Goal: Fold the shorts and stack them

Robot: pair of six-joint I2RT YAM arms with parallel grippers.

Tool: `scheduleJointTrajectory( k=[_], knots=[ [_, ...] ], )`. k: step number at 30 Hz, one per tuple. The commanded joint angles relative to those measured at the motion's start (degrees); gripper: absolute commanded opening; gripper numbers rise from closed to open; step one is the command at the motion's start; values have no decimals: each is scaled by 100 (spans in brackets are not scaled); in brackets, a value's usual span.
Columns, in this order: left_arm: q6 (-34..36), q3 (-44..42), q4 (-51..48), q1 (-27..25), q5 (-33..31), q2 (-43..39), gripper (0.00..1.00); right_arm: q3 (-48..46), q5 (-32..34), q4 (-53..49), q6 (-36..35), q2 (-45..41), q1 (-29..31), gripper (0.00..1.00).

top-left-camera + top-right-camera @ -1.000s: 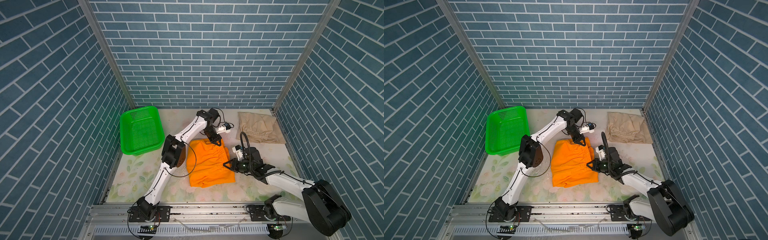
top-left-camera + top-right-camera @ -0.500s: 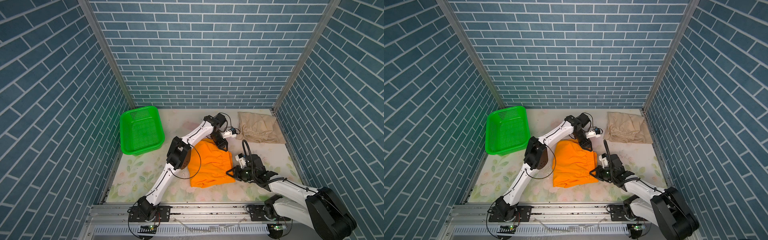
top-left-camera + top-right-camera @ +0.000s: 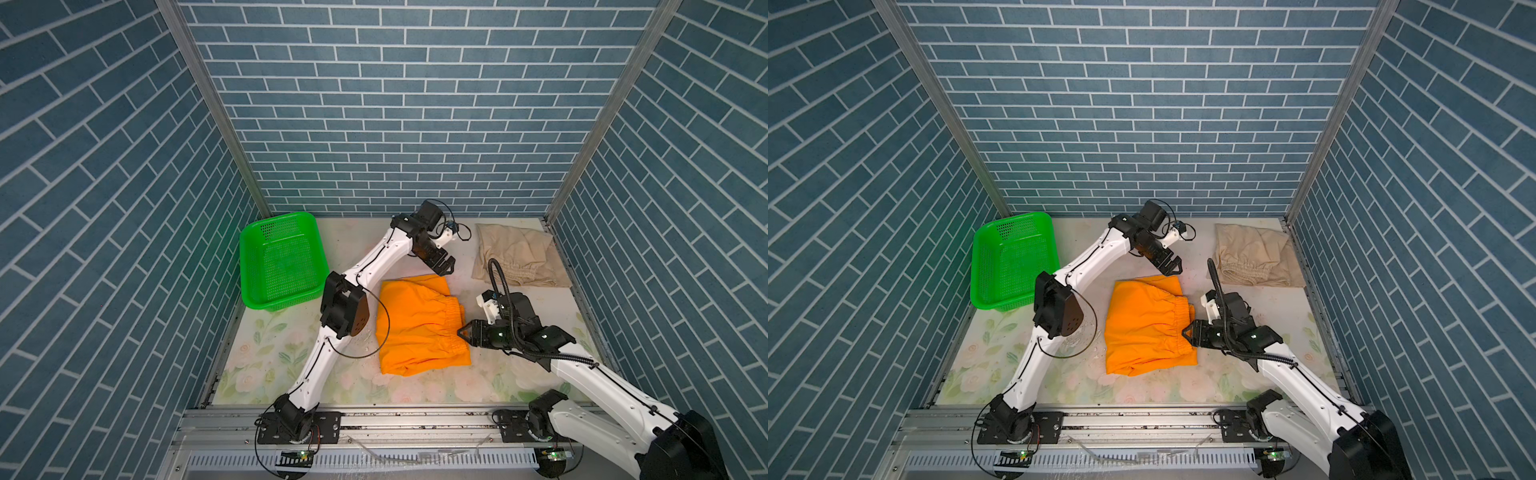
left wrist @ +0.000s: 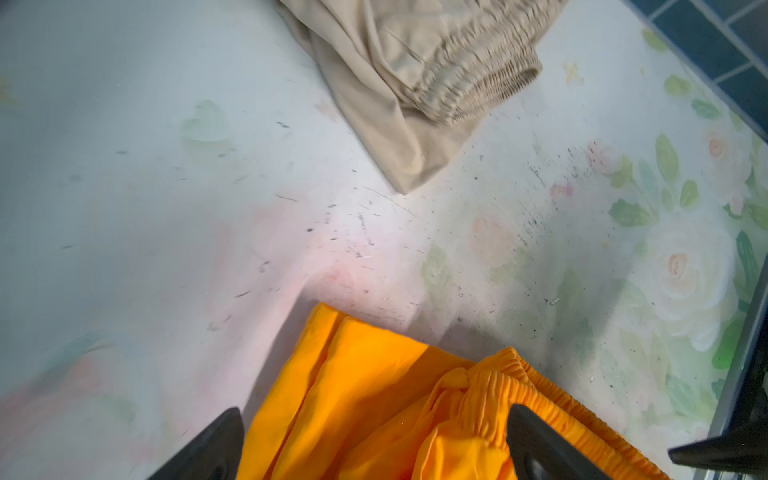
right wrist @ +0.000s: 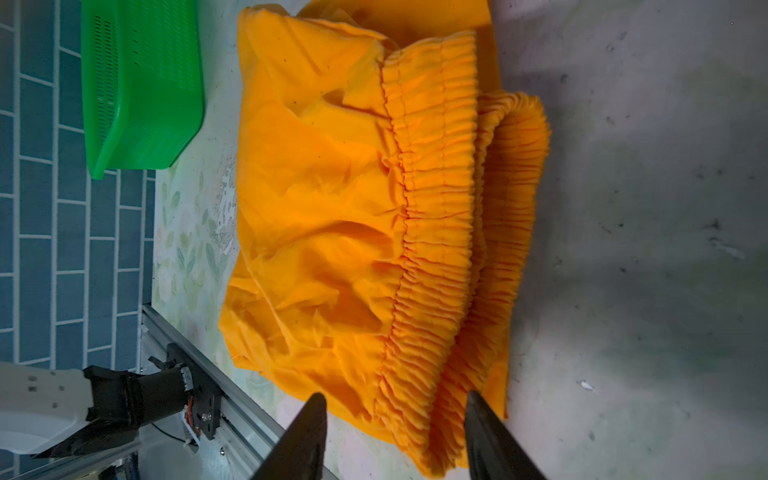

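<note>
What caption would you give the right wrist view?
Open right gripper at the gathered waistband of the orange shorts, green basket beyond.

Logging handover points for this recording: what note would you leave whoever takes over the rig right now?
Left gripper: open, over the far edge of the orange shorts, holding nothing.
Right gripper: open, jaws either side of their waistband, not clamped.
Orange shorts: folded over, mid-table. Beige shorts: rumpled, far right corner, apart.
Done: orange fold. Left: fold beige if needed, stack the two.
</note>
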Motion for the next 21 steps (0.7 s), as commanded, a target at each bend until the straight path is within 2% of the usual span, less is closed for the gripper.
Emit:
scheduleJointTrajectory(
  k=[1, 5, 8, 10, 13, 17, 18, 20, 21],
  knots=[
    [-556, -864, 194, 130, -560, -906, 100, 147, 297, -320, -330, 147, 129, 46],
    [-942, -2945, 1651, 208, 758, -1801, 70, -316, -235, 1153, 17, 577, 168, 27],
    [-972, -3525, 2007, 139, 1473, -1942, 50, -606, -342, 1561, 276, 1023, 170, 14],
    [-933, -3719, 2110, 52, 1682, -1934, 43, -686, -242, 1329, 267, 1226, 175, 11],
    [-896, -3853, 2339, -71, 1943, -1712, 42, -660, -84, 883, 203, 1324, 175, 8],
    [-864, -3609, 2320, -139, 1793, -1108, 38, -166, 202, 12, -35, 929, 167, 9],
    [-867, -3527, 2327, -139, 1749, -966, 37, -14, 285, -195, -88, 794, 166, 13],
    [-884, -3351, 2351, -141, 1556, -669, 37, 322, 524, -642, -181, 501, 162, 30],
    [-891, -3293, 2371, -131, 1449, -563, 37, 441, 596, -789, -205, 397, 162, 34]
  ],
)
